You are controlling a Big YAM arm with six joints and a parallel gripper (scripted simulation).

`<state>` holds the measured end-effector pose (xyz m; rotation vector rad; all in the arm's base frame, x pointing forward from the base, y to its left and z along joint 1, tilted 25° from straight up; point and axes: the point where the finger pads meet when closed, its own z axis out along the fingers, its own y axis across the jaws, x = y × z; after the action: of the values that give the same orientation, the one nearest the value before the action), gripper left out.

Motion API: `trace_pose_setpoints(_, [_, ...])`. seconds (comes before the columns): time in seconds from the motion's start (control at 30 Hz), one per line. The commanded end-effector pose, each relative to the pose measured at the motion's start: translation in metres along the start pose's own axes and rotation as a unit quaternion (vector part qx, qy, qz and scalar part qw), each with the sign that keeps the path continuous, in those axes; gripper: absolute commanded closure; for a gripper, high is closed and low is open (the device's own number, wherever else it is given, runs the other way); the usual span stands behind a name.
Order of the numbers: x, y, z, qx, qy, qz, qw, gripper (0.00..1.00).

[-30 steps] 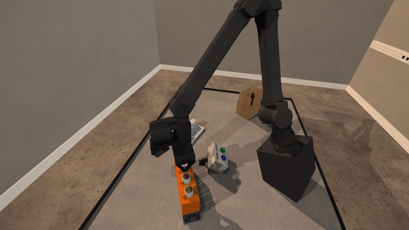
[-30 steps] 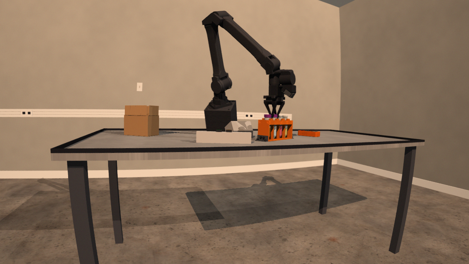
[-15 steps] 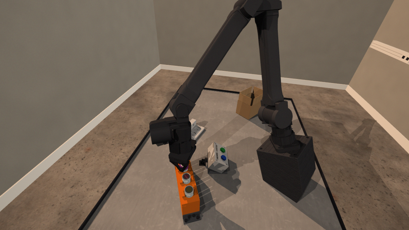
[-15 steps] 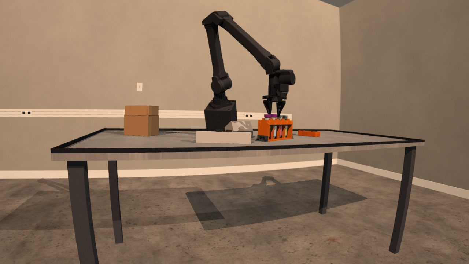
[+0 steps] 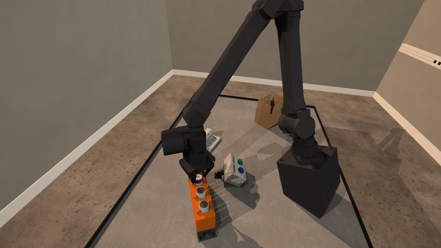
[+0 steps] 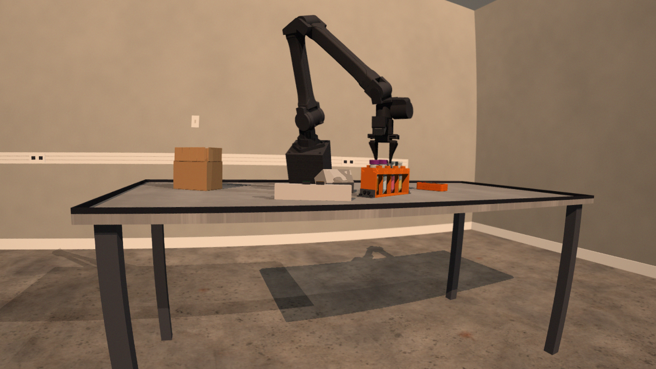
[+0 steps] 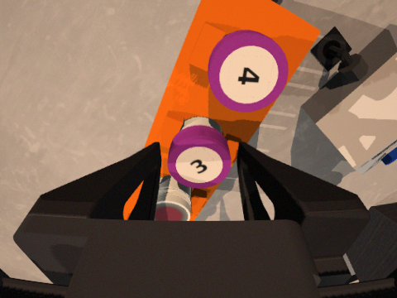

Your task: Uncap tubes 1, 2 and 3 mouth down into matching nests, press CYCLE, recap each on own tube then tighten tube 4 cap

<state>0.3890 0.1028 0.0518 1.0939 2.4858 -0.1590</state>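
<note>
Grey tabletop (image 5: pixel 252 141) (image 6: pixel 238 197) beneath us; tubes 1 and 2 stand uncapped, cap 3 (image 5: pixel 198 178) (image 6: pixel 383 162) (image 7: pixel 199 159) remains; our gripper (image 5: pixel 200 178) (image 6: pixel 383 159) (image 7: pixel 198 151) straddles it, fingers apart.

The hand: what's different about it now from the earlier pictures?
The hand turned in place over cap 3, and its fingers spread wider. It seems to have let go: there are gaps beside the cap now. The orange rack and cardboard box stayed put.
</note>
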Motion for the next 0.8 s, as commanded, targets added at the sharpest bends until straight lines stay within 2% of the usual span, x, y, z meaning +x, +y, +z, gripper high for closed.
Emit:
trace_pose_setpoints(0.0, [-0.0063,0.0022,0.0014,0.000,-0.005,0.140,0.990,0.51])
trace_pose_setpoints(0.1, [-0.0066,0.0025,0.0007,0.000,-0.005,0.196,0.981,0.51])
trace_pose_setpoints(0.33, [-0.0066,0.0031,-0.0007,0.000,-0.005,0.195,0.981,0.51])
trace_pose_setpoints(0.37, [-0.0063,0.0082,-0.0053,-0.009,-0.004,0.189,0.982,0.51])
trace_pose_setpoints(0.43, [-0.0062,0.0083,-0.0054,-0.009,-0.004,0.189,0.982,0.51])
trace_pose_setpoints(0.47, [-0.0062,0.0083,-0.0054,-0.009,-0.004,0.189,0.982,1.00])
trace_pose_setpoints(0.77, [-0.0062,0.0083,-0.0054,-0.009,-0.004,0.189,0.982,1.00])
